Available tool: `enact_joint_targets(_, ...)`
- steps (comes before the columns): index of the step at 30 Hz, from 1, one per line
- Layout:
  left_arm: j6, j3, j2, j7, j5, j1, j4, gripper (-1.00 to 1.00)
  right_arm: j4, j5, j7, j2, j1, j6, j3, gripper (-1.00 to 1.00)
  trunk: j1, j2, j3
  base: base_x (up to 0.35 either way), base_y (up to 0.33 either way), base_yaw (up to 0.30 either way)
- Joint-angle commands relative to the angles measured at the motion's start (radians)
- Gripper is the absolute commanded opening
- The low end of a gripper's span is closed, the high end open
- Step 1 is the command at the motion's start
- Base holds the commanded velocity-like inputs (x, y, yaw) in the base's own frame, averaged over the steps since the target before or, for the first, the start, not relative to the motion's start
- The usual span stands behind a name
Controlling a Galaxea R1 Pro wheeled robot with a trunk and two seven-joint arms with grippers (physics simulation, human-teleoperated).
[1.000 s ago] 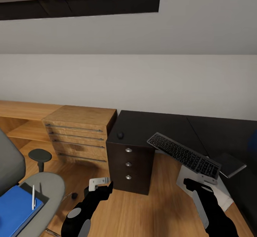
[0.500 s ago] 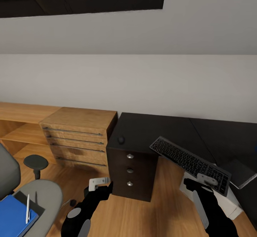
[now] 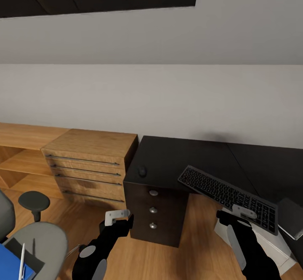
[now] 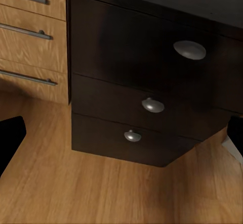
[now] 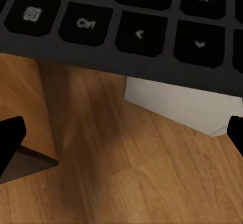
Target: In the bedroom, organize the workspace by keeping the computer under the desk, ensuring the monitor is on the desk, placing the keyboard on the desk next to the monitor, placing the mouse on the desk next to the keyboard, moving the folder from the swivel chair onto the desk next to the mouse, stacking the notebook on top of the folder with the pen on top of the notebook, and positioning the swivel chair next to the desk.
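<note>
Now the keyboard (image 3: pixel 229 192) rests on the counter, jutting over its near edge.

Open near the keyboard's near right corner, the right pincer is empty; the slim black board lies with its far end over the black counter (image 3: pixel 181 153) and its near end out over the wooden floor (image 3: pixel 168 259). From the right wrist view the Ctrl and arrow keys (image 5: pixel 136 32) sit close to the camera, with floor beneath. The left pincer (image 3: pixel 117 216) hangs low before the dark drawer pedestal (image 3: pixel 153 212), fingers apart and holding nothing, likely kept clear. The mouse (image 3: pixel 142 171) lies on the counter's near left part. At far left the swivel chair (image 3: pixel 38 242) carries the blue folder (image 3: pixel 10 267) and the whitish pen (image 3: pixel 21 261).
</note>
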State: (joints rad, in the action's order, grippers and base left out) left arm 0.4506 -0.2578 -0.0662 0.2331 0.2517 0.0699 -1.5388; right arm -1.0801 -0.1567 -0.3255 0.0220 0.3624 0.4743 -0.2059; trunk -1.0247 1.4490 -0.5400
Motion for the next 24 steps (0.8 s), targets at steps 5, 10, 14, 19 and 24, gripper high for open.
enact_joint_targets(5,0.003,-0.001,0.0,0.008,0.011,0.001,-0.001,1.0,-0.001,-0.01,-0.007,0.001,0.0,0.003,0.001,1.0,0.0,0.001,-0.001,0.014,0.0,0.0)
enact_joint_targets(10,0.003,-0.005,0.0,0.006,0.011,0.001,-0.001,1.0,-0.001,-0.01,-0.007,0.001,0.001,0.003,0.001,1.0,0.0,0.001,-0.001,0.155,0.0,0.0)
enact_joint_targets(14,0.003,-0.008,0.0,0.005,0.011,0.001,-0.001,1.0,-0.001,-0.01,-0.007,0.0,0.0,0.002,0.001,1.0,0.0,0.001,-0.001,0.127,0.0,0.0)
enact_joint_targets(19,0.003,-0.009,0.0,0.005,0.011,0.001,0.001,1.0,-0.001,-0.009,-0.007,0.0,0.0,0.001,0.002,1.0,0.0,0.001,-0.001,0.022,0.0,0.0)
enact_joint_targets(24,0.003,-0.01,0.0,0.004,0.011,0.001,0.008,1.0,-0.001,-0.009,-0.007,0.0,0.0,0.002,0.002,1.0,0.0,0.001,-0.001,0.016,0.0,0.0)
